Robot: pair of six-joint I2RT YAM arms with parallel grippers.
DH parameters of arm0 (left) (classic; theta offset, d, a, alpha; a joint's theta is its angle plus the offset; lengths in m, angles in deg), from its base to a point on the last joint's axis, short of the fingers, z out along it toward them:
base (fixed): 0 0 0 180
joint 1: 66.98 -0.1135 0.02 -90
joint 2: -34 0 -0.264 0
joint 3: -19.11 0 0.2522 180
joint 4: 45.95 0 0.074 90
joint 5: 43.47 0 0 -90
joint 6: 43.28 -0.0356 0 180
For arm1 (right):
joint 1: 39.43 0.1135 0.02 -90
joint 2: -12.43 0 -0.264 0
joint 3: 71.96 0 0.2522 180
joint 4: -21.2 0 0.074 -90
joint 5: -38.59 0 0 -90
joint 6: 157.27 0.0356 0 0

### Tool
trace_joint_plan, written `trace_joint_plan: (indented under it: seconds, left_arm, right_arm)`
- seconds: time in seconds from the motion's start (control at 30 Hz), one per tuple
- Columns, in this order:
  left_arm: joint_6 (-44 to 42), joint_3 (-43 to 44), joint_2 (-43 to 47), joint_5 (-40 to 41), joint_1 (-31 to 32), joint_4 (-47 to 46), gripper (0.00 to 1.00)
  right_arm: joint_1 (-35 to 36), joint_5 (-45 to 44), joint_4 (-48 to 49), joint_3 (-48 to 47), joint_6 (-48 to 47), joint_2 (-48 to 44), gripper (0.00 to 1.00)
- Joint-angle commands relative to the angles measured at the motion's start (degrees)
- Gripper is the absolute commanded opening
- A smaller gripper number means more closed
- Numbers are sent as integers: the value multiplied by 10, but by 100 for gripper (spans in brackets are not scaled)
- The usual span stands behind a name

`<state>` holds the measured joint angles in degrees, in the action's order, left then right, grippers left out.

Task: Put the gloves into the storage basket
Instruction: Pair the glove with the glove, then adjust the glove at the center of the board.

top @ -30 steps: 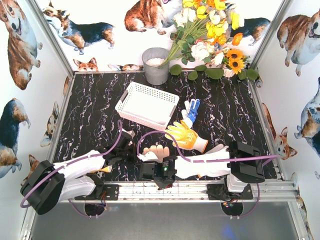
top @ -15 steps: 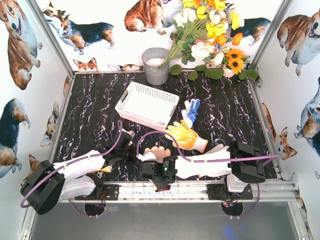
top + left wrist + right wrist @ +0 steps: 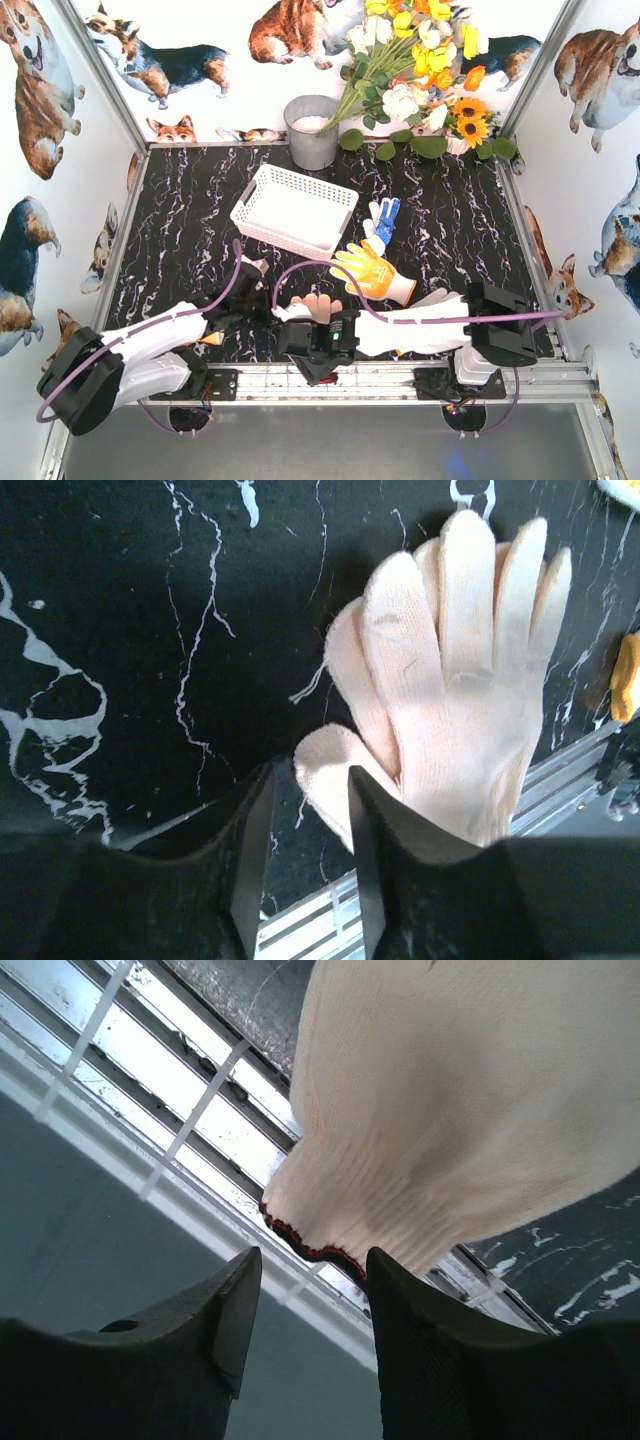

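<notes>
Now that left jaws and right jaws have just parted, neither grips cream glove point(image 3: 470, 710); it lies on worktop point(image 3: 120, 630), apart from basket point(image 3: 285, 238).

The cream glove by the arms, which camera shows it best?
The left wrist view: the cream glove lies there with its fingers and thumb plain to see. The top view shows it small and partly hidden; the right wrist view shows its red-edged cuff and much of its palm, but not its fingers.

The top view looks steeply down from high behind the near edge, taking in the whole table point(image 3: 450, 220). Both wrist views sit very close over that edge. All three share the cream glove point(image 3: 450, 710) and the aluminium rail point(image 3: 190, 1110), lower centre in the top view.
</notes>
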<state>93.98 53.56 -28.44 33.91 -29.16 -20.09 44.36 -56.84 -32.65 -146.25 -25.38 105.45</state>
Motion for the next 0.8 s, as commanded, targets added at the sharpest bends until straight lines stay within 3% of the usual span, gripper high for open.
trace_joint_plan:
  seconds: [0.0, 0.13, 0.27, 0.57, 0.77]
  left_arm:
    - [-21, 22, 29, 33, -8, 49, 36]
    - [-41, 64, 55, 57, -11, 102, 47]
    - [-57, 104, 56, 51, -11, 112, 53]
    - [0, 91, 8, -61, -11, -14, 63]
    - [14, 61, -30, -99, -11, -68, 66]
  right_arm:
    - [-12, -33, -23, -21, -12, -58, 51]
    - [-42, -76, -70, -35, -11, -102, 53]
    - [-102, -67, -55, -7, 3, -153, 54]
    - [-238, 41, 140, 158, 126, -207, 57]
    - [-260, 109, 212, 194, 155, -170, 58]
